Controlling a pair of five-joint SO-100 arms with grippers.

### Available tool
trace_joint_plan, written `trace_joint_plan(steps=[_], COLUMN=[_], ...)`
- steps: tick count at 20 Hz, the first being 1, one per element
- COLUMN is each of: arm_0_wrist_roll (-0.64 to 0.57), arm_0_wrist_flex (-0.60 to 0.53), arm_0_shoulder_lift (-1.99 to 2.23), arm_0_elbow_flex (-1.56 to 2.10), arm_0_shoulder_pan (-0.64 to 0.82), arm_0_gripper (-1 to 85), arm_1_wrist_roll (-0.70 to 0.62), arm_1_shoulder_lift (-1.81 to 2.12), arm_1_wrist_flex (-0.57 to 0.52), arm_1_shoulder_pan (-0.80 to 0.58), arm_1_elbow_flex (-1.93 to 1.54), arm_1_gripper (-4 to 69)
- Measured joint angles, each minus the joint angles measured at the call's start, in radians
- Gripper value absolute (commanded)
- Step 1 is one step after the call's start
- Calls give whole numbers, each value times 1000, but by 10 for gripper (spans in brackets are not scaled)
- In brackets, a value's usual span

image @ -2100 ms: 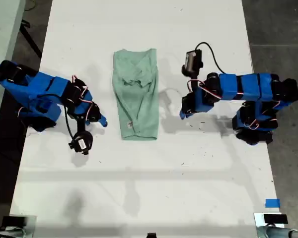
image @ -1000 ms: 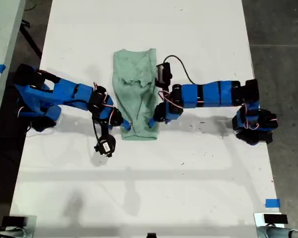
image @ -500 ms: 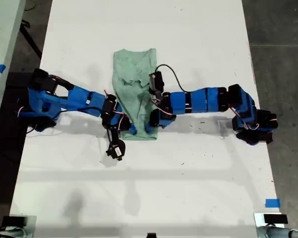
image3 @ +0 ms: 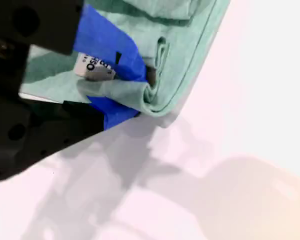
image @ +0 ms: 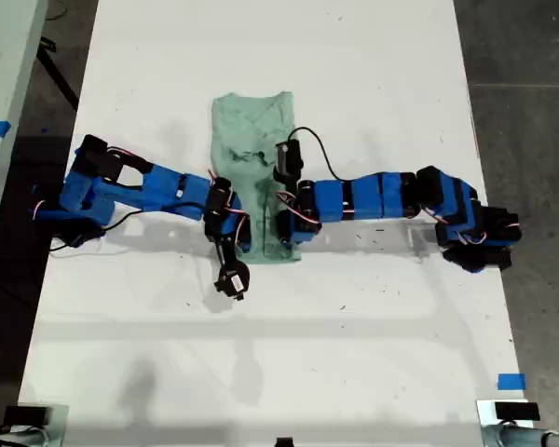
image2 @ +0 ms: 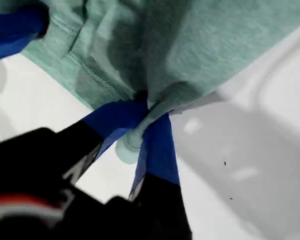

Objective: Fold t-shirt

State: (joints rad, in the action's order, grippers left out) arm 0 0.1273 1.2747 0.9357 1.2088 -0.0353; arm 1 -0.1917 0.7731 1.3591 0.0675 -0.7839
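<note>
1. The pale mint t-shirt (image: pixel 256 177), folded into a narrow strip, lies mid-counter with its long axis running toward the counter's far edge, collar end farthest in the exterior view.
2. My first claw (image2: pixel 142 132) pinches a bunched hem corner.
3. My second claw (image3: pixel 132 87) is clamped on another hem corner.
4. The white counter (image: pixel 373 74) stands over grey floor (image: pixel 526 56); blue tape (image: pixel 511 381) marks one near corner.

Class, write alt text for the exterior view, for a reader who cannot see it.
Seen from above, two blue robot arms reach in from the view's left and right, their grippers meeting at the lower hem of a pale green t-shirt folded into a narrow strip on a white table.
</note>
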Motion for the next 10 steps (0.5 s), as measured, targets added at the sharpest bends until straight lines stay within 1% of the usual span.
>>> trace_joint_plan(steps=[3,5,7,10], arm_0_wrist_roll=[3,8,9,49], arm_0_wrist_flex=[41,87,121,130], arm_0_shoulder_lift=[12,61,137,166], arm_0_elbow_flex=[-5,-3,-3,-34], arm_0_shoulder_pan=[0,-20,-80,-212], arm_0_gripper=[-1,-1,-1,-1], arm_1_wrist_roll=[18,38,60,91], arm_1_shoulder_lift=[3,31,86,141], arm_1_wrist_flex=[21,71,94,95], arm_1_shoulder_pan=[5,25,63,137], arm_1_elbow_flex=[2,-2,-6,-8], arm_1_gripper=[-11,-11,-11,-11])
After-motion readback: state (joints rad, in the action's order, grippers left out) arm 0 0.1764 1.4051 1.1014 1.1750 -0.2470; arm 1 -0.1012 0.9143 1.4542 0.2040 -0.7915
